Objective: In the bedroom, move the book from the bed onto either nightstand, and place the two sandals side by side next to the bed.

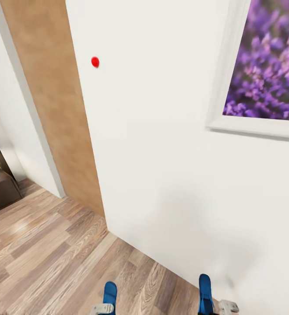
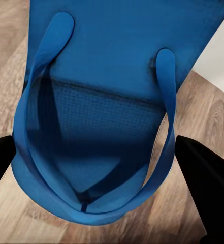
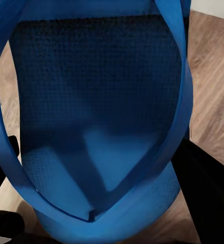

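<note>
One blue sandal (image 2: 101, 101) is clamped between the left gripper (image 2: 106, 168) fingers, the other sandal (image 3: 91, 127) between the right gripper (image 3: 96, 188) fingers. Beyond both lie plank floor (image 1: 43, 258), white wall (image 1: 161, 153) and door (image 1: 48, 96). Carrying step judged underway; next, the bed must be found and both sandals lowered side by side.

sandals: bright blue, L one (image 2: 106, 101) w/ thin blue straps, R one (image 3: 96, 127) w/ fine dotted weave on sole
floor (image 1: 43, 253): wood planks, brown/grey-tan mix, visible grain
wall (image 1: 161, 131): plain white
door (image 1: 52, 96): light tan wood
dot on wall (image 1: 95, 61): red
picture (image 1: 271, 65): purple lavender, white frame
cabinet (image 1: 0, 188): dark brown, glossy
</note>
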You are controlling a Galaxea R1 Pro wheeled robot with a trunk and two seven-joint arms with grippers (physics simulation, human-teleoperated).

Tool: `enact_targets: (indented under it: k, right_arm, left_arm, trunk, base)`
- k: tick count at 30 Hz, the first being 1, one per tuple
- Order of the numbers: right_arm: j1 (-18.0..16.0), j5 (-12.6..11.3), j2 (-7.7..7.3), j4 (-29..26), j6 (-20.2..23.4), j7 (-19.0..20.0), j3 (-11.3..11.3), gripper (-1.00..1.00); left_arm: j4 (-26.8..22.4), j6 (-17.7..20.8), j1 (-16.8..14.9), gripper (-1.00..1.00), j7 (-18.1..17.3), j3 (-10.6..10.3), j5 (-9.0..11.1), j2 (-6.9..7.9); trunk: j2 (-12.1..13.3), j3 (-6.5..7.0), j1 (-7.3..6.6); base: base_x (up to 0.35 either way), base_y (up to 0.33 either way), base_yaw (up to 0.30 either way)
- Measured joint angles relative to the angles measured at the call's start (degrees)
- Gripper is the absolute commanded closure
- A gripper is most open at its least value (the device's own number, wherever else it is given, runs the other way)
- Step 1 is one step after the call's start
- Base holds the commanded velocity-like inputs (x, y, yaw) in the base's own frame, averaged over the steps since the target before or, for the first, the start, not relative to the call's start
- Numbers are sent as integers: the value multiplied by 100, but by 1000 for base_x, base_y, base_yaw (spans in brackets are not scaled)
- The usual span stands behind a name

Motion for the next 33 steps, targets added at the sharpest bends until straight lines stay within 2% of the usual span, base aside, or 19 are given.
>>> enact_targets:
  k: [33]
  right_arm:
    - [0,0,3,-3,0,0,-1,100]
  left_arm:
    - [0,0,0,100,0,0,-3,0]
  trunk:
    - [0,0,0]
  base:
    - [0,0,289]
